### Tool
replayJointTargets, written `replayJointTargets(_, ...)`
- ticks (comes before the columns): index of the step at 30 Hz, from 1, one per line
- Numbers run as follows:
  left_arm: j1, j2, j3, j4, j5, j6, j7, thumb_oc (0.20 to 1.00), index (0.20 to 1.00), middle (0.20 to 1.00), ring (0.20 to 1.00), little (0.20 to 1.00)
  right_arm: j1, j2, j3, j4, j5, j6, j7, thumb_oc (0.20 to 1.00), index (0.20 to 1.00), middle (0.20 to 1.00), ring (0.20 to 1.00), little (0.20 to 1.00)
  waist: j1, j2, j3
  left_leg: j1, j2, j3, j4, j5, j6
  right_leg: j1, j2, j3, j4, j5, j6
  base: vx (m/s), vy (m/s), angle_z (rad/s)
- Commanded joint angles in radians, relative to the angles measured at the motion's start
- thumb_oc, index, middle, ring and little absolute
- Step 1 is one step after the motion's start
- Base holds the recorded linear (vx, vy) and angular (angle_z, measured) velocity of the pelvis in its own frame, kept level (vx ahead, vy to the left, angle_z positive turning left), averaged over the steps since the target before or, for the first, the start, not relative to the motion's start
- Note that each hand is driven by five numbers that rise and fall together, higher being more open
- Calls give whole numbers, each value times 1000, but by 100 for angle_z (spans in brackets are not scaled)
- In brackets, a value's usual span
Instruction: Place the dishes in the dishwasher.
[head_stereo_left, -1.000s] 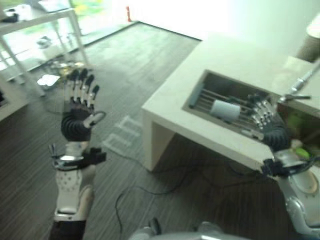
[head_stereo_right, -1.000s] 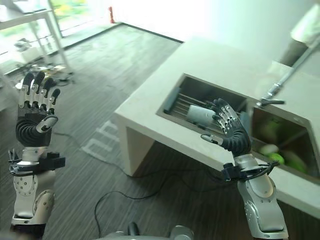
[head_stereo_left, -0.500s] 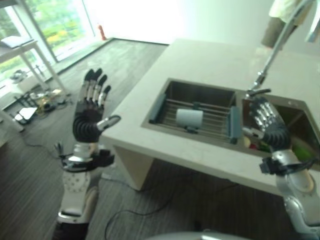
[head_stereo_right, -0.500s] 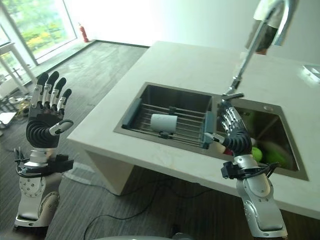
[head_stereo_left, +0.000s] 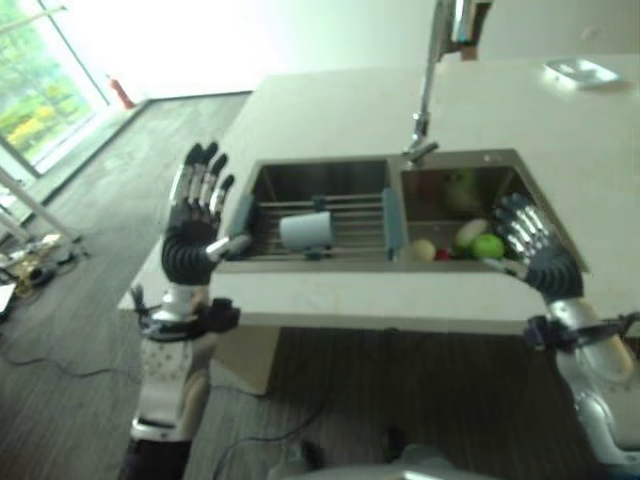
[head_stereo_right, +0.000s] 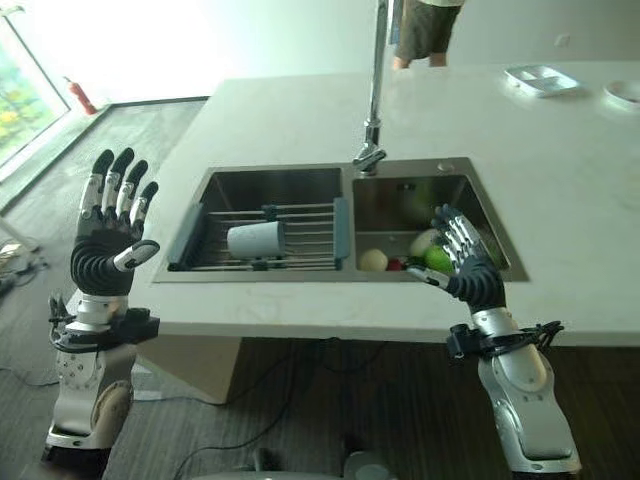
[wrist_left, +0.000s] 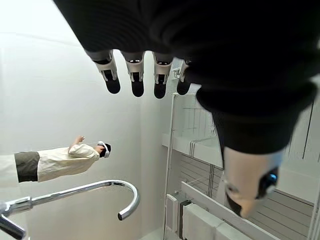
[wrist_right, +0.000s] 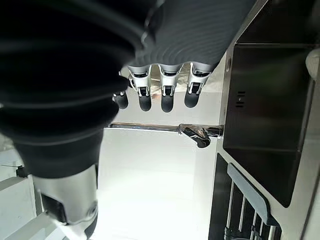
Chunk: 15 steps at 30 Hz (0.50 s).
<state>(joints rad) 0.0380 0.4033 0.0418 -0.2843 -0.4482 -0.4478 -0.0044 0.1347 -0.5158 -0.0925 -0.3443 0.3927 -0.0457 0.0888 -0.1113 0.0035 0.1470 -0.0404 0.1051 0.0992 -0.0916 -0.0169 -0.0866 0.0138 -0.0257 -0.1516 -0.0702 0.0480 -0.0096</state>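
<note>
Nearest to you, both hands are raised in front of the sink (head_stereo_right: 455, 168) with the fingers spread and holding nothing: the left hand (head_stereo_right: 112, 245) off its left end, the right hand (head_stereo_right: 462, 264) before its right basin. In the left basin a white cup (head_stereo_right: 254, 240) lies on its side on a rack (head_stereo_right: 305, 228). The right basin holds green and pale fruit or vegetables (head_stereo_right: 428, 250). Behind the sink stands the tap (head_stereo_right: 375, 90), and beyond it a person (head_stereo_right: 425, 28).

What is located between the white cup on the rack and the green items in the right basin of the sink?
In the right eye view, the rack's blue-grey end bar and the sink's divider lie between the white cup and the green items.
</note>
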Motion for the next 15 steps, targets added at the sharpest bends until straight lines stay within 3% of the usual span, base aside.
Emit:
replayJointTargets(1,40,26,45,-101,41,-35,19,1000,1000,1000,1000,1000,-48,-25,-31,-43,-5,-41,3,1000,1000,1000,1000,1000,81,-8,-9,-4,1,-31,4,171,-16,138,-1,105,-17,-23,81,219,237,-53)
replayJointTargets(5,32,40,30,-87,38,24,33,1000,1000,1000,1000,1000,-64,-48,-38,-37,15,-49,-14,1000,1000,1000,1000,1000,92,-11,-5,-17,24,-4,4,167,-25,175,-37,72,-17,-53,101,97,256,-36)
replayJointTargets(7,25,49,26,-86,65,54,70,1000,1000,1000,1000,1000,-48,-48,-50,-63,40,-42,-23,1000,1000,1000,1000,1000,96,-15,-15,-3,6,-2,4,156,-8,184,-59,64,-17,-39,121,129,354,-11)
replayJointTargets(10,10,59,33,-101,57,80,24,1000,1000,1000,1000,1000,-33,-35,-57,-72,34,-45,-33,1000,1000,1000,1000,1000,102,-33,-32,18,-23,-5,4,125,11,192,-87,47,-17,-33,139,143,269,9)
replayJointTargets(15,-60,88,21,-124,102,110,-23,1000,1000,1000,1000,1000,-63,-9,-29,-60,25,-38,-29,1000,1000,1000,1000,1000,123,-66,-37,47,-70,7,4,97,66,140,-127,-11,165,-16,176,101,250,-5)
